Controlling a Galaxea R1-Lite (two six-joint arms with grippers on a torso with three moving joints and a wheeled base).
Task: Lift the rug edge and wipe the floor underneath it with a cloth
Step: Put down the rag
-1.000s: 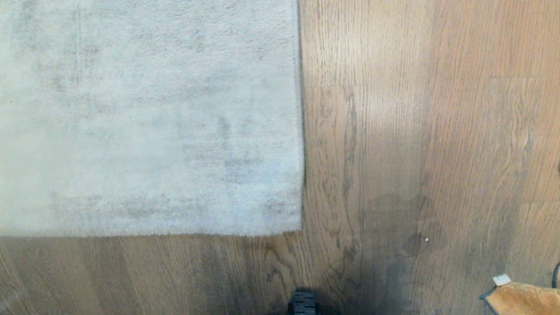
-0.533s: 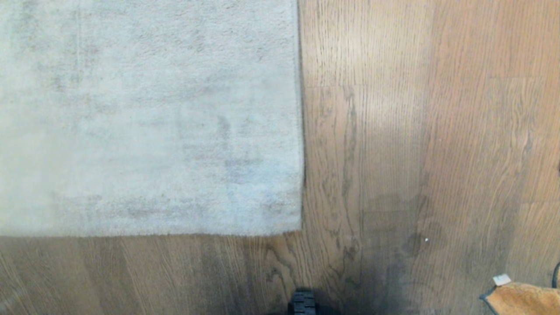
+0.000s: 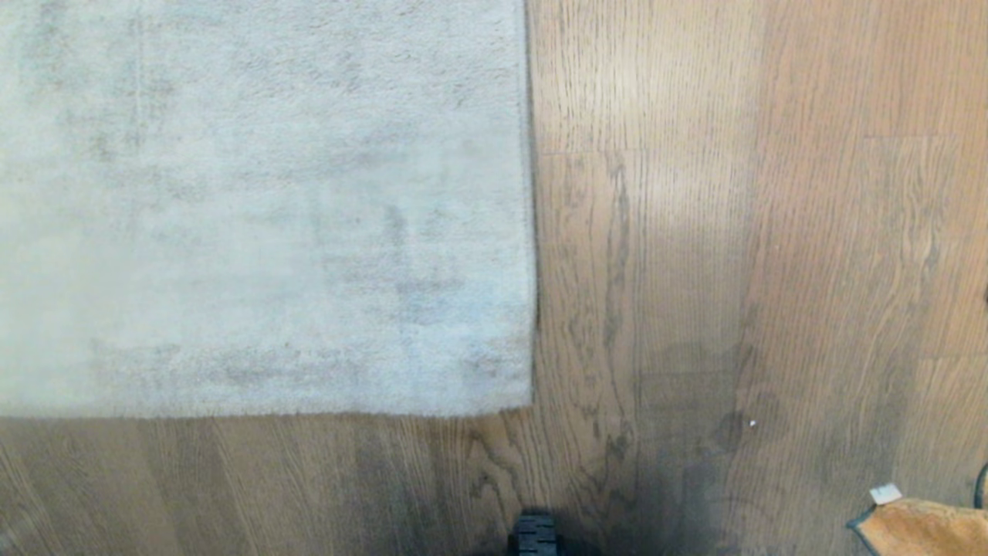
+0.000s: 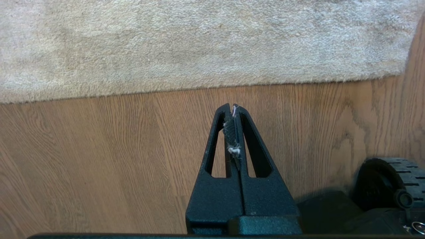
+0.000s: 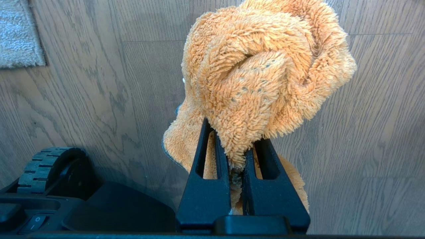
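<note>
The rug edge (image 3: 532, 232) is seen lying flat on the floor (image 3: 695, 232), its square corner toward the near middle of the head view, with the rug filling the far left. The cloth (image 5: 262, 76) is pinched in a bunched wad between the fingers of the right gripper (image 5: 237, 159) and is held above the planks at the near right, well apart from the rug; only a corner of it with a white tag (image 3: 885, 493) is caught in the head view. The left gripper (image 4: 232, 108) is held over bare floor just near of the rug's border, its fingers pressed together with nothing but lint between them. A black wheel (image 3: 535, 534) is seen at the near edge.
</note>
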